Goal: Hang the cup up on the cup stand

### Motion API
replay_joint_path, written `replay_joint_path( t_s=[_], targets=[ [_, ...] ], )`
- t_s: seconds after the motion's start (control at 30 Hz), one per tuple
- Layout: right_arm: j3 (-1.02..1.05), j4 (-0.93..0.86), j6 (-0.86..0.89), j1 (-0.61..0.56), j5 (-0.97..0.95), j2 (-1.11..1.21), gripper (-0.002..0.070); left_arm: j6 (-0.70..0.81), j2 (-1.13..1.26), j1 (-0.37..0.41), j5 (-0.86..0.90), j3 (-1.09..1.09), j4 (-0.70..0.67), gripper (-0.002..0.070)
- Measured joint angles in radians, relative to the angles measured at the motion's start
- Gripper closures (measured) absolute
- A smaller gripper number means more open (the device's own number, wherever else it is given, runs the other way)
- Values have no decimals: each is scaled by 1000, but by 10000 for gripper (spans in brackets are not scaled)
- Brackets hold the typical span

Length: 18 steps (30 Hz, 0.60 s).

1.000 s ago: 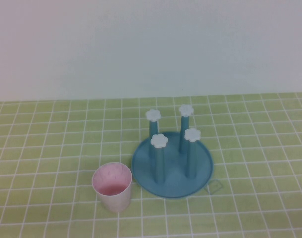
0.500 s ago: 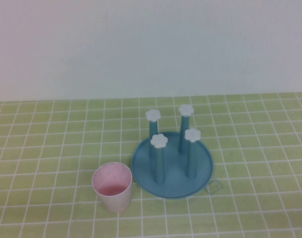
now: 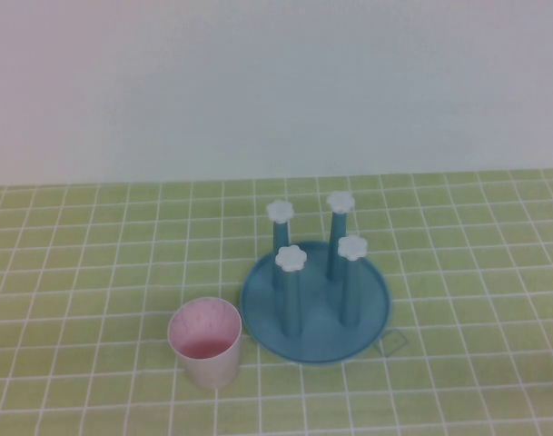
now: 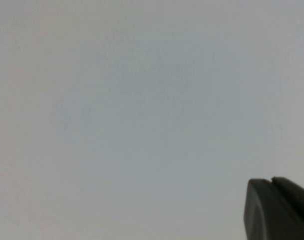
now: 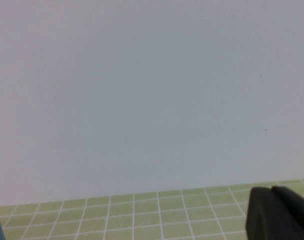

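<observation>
Nothing has moved since the earlier views: the cup (image 3: 205, 342) and the cup stand (image 3: 315, 295) sit exactly where they were, and neither of my arms has come into the high view. My left gripper (image 4: 277, 209) shows only as a dark tip at the edge of its wrist view, facing a blank pale wall, fingers pressed together and holding nothing. My right gripper (image 5: 277, 212) is the same, closed and empty, looking over the green tiled table (image 5: 142, 215) toward the wall, well back from the work.

The cup stands upright, mouth up, near my edge of the table and just beside the stand's blue base on its left side; whether rim and base touch I cannot tell. The stand's four posts, each with a white flower cap (image 3: 291, 257), are all bare.

I judge the cup light and thin-walled, probably plastic, smooth and a little slippery, likely to tip or skid if nudged. It has no handle, so I would open wide and pinch the wall at the rim, one finger inside and one outside, gently, as it must be turned over onto a post
</observation>
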Motion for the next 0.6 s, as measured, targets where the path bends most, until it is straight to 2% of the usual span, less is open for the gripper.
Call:
replay_joint_path(
  t_s=[0.2, 0.33, 0.43, 0.5, 0.6],
  targets=[
    [-166, 0, -5, 0, 211, 0, 678, -109, 85, 0, 287, -194, -51, 675],
    [-251, 0, -7, 0, 292, 55, 678, -112, 123, 0, 310, -197, -53, 675],
    [-298, 7, -5, 0, 321, 112, 678, -179, 155, 0, 331, -178, -104, 675],
    [-327, 26, -2, 0, 351, 148, 678, -230, 185, 0, 397, -196, -160, 675],
    [-357, 63, -4, 0, 402, 207, 678, -231, 253, 0, 569, -264, -210, 674]
  ],
)
